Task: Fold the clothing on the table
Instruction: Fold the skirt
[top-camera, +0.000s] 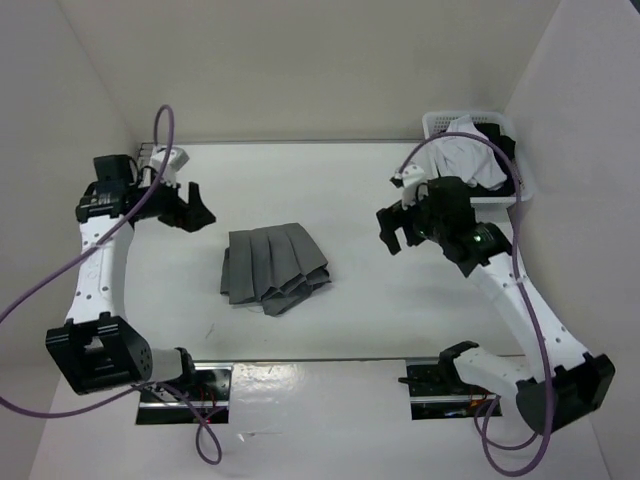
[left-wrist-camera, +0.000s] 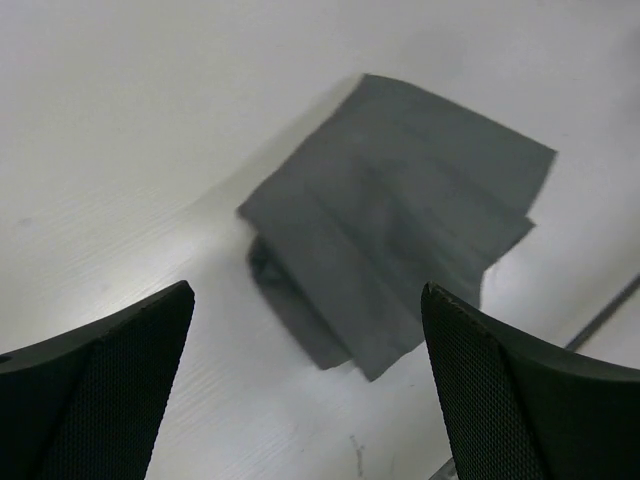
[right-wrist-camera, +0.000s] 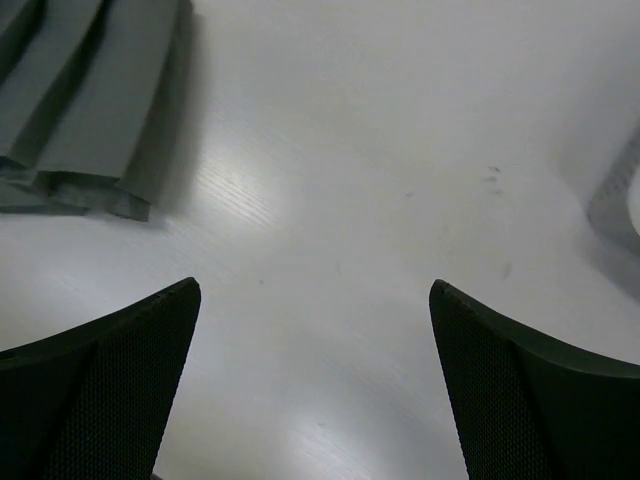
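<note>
Left end effector (top-camera: 190, 207) and right end effector (top-camera: 397, 228) hang spread and empty either side of the folded grey skirt (top-camera: 273, 267), which lies mid-way across the surface (top-camera: 400, 320), pleats running near-far. The left looks slightly nearer.

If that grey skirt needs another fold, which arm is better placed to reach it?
Probably the left. The left gripper hangs open nearer the skirt, and its wrist camera frames the whole bundle. The right gripper, also open, stands farther off and sees only one corner.
</note>
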